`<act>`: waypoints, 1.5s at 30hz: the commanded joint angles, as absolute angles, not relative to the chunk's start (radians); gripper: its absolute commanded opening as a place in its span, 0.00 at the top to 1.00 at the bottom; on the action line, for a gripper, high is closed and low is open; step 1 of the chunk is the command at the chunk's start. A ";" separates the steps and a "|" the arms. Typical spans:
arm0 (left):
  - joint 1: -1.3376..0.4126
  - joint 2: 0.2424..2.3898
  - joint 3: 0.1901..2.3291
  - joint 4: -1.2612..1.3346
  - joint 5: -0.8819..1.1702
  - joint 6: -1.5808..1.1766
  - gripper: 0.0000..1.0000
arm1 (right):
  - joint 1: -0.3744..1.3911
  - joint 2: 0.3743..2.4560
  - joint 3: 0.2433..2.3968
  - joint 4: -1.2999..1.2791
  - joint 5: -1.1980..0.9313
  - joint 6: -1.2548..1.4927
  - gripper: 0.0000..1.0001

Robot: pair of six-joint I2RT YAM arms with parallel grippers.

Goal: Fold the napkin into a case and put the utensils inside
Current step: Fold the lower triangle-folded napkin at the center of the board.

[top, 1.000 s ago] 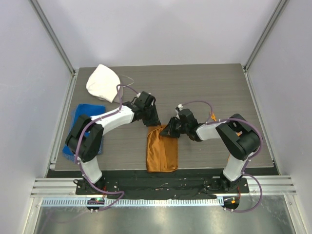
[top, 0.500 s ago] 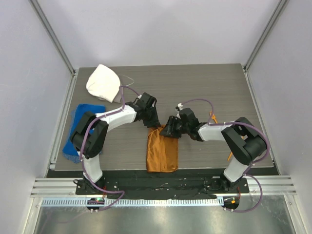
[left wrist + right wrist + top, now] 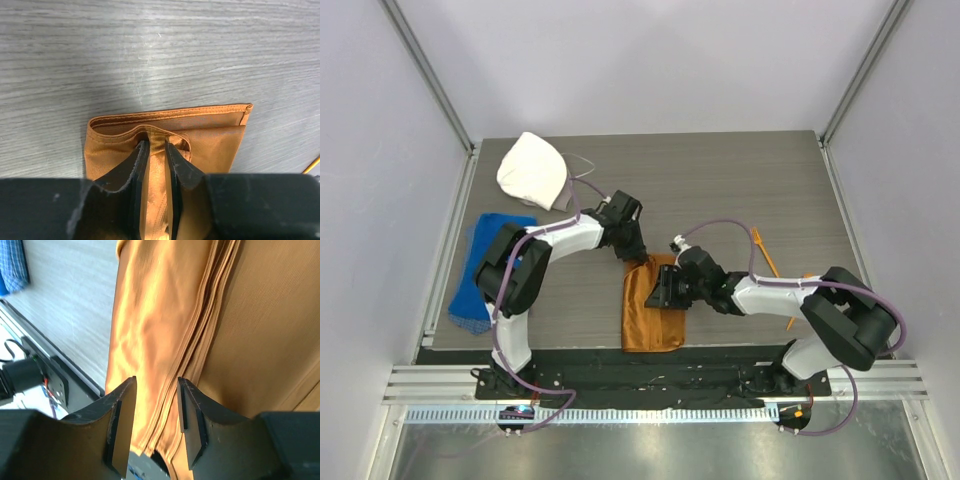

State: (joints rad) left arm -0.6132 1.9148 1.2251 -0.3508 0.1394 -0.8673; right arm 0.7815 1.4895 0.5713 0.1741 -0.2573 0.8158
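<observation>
**A:** From overhead, we are seeing the napkin lying as a narrow layered strip at the near edge of the bench, between the two arms. The left end effector is sitting at its far end and the right end effector is hanging over its middle.

**B:** We are counting one napkin, one blue towel and one white cloth cap. One thin orange utensil is lying well apart to the right. An orange sliver by the right arm is mostly hidden, so we are not calling it a second.

**A:** In the left wrist view, the fingers are pressed almost together. They are pinching a raised ridge of the top layer just behind the far hem.

**B:** We are judging this to be the pocket being opened. To do it well, we should be lifting only that top layer, gently, so the folds underneath are not dragged out of line.

**A:** In the right wrist view, the fingers are standing spread over the stacked edges, gripping nothing. We cannot tell whether they are touching the cloth.

**B:** Then we are advising that hand to press the lower layers flat while the left raises the mouth. After that it should be fetching the utensil.
</observation>
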 commanded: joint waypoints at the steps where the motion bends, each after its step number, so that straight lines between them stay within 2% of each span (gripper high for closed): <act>1: -0.597 1.936 1.238 -0.328 0.097 -0.876 0.78 | 0.825 1.410 0.549 0.124 -0.164 0.818 0.54; 18: -0.578 1.862 1.166 -0.308 0.006 -0.920 0.86 | 0.963 1.443 0.508 0.169 -0.095 0.876 0.54; 21: -0.578 1.841 1.154 -0.311 0.008 -0.922 0.86 | 0.979 1.469 0.492 0.257 -0.130 0.923 0.59; 25: -0.580 1.793 1.152 -0.327 -0.021 -0.890 0.82 | 0.983 1.468 0.477 0.308 -0.150 0.951 0.82; 26: -0.580 1.775 1.157 -0.334 -0.021 -0.885 0.79 | 0.982 1.457 0.480 0.278 -0.135 0.943 0.84; 28: -0.581 1.749 1.157 -0.360 -0.017 -0.871 0.76 | 0.980 1.431 0.498 0.240 -0.124 0.916 0.83; 30: -0.584 1.701 1.157 -0.388 -0.018 -0.858 0.71 | 0.980 1.384 0.512 0.172 -0.106 0.899 0.73; 32: -0.597 1.651 1.158 -0.408 -0.020 -0.844 0.69 | 0.980 1.327 0.515 0.126 -0.094 0.893 0.59; 33: -0.603 1.638 1.163 -0.419 -0.021 -0.836 0.68 | 0.980 1.307 0.512 0.117 -0.084 0.894 0.56; 36: -0.640 1.586 1.157 -0.468 -0.017 -0.833 0.68 | 0.980 1.249 0.480 0.095 -0.083 0.916 0.54; 37: -0.670 1.576 1.146 -0.472 -0.015 -0.838 0.72 | 0.980 1.237 0.456 0.095 -0.084 0.931 0.54; 40: -0.727 1.549 1.103 -0.472 -0.012 -0.870 0.82 | 0.980 1.186 0.396 0.121 -0.078 0.962 0.66; 41: -0.767 1.549 1.095 -0.472 -0.011 -0.886 0.84 | 0.982 1.172 0.382 0.130 -0.077 0.968 0.75; 43: -0.802 1.557 1.077 -0.468 -0.006 -0.908 0.90 | 0.980 1.169 0.350 0.156 -0.071 0.983 0.85; 45: -0.856 1.563 1.066 -0.465 -0.009 -0.925 0.92 | 0.980 1.175 0.328 0.179 -0.074 0.989 0.93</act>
